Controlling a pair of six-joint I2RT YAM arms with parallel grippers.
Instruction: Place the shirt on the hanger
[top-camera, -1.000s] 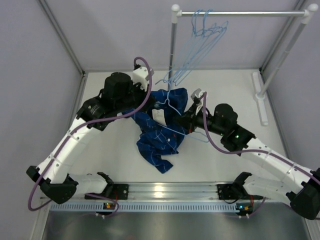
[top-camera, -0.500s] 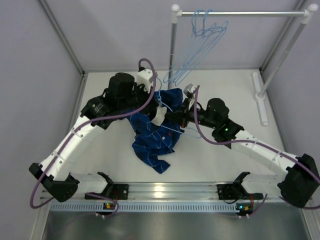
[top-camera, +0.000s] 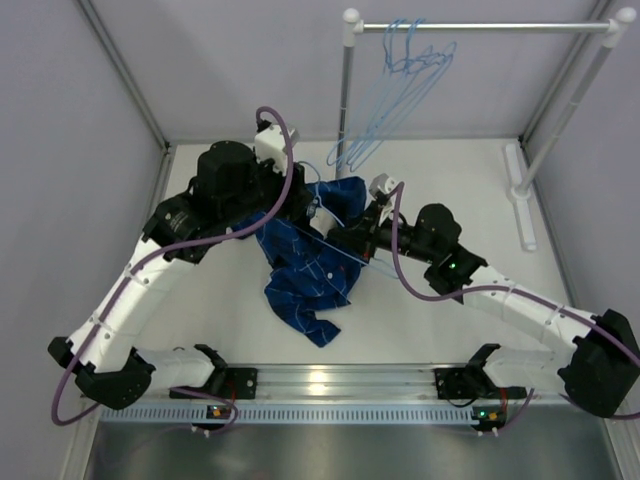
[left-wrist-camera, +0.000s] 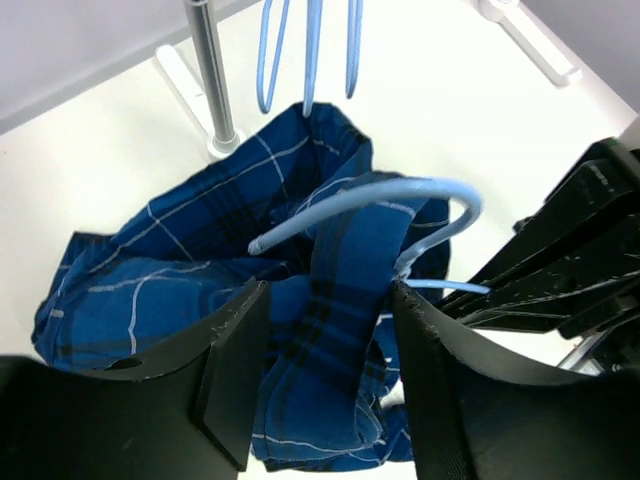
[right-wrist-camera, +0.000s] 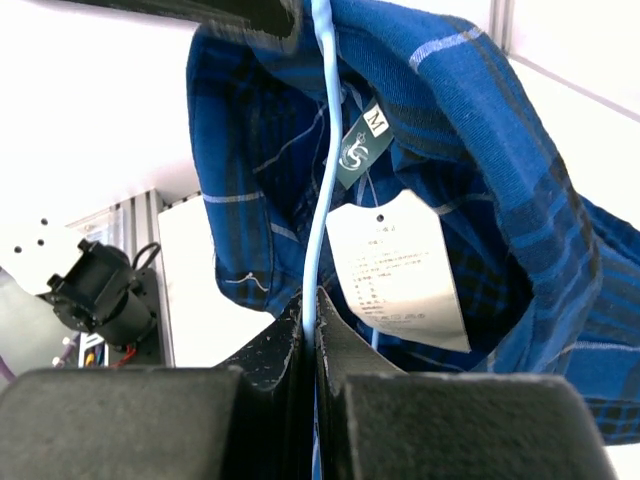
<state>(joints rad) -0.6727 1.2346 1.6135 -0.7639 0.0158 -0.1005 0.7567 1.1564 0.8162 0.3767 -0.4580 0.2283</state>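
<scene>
The dark blue plaid shirt (top-camera: 308, 262) lies bunched on the white table, its collar end lifted between the two arms. My right gripper (right-wrist-camera: 309, 300) is shut on the pale-blue wire of the hanger (right-wrist-camera: 320, 150), which runs up inside the neck past the white label (right-wrist-camera: 395, 270). The hanger's hook (left-wrist-camera: 415, 190) pokes out above the collar. My left gripper (left-wrist-camera: 325, 300) stands open just above the shirt (left-wrist-camera: 330, 250), a fold of cloth hanging loose between its fingers. From above, the left gripper (top-camera: 300, 205) and right gripper (top-camera: 352, 236) face each other across the collar.
A white clothes rack stands at the back, its pole (top-camera: 346, 90) just behind the shirt, with several spare blue hangers (top-camera: 400, 60) on its bar. Its foot (top-camera: 520, 190) lies at the right. Grey walls close both sides, and a metal rail (top-camera: 330, 380) runs along the near edge.
My left gripper has opened and let the shirt's cloth go, and it has risen a little. The right gripper has kept its hold on the hanger wire.
</scene>
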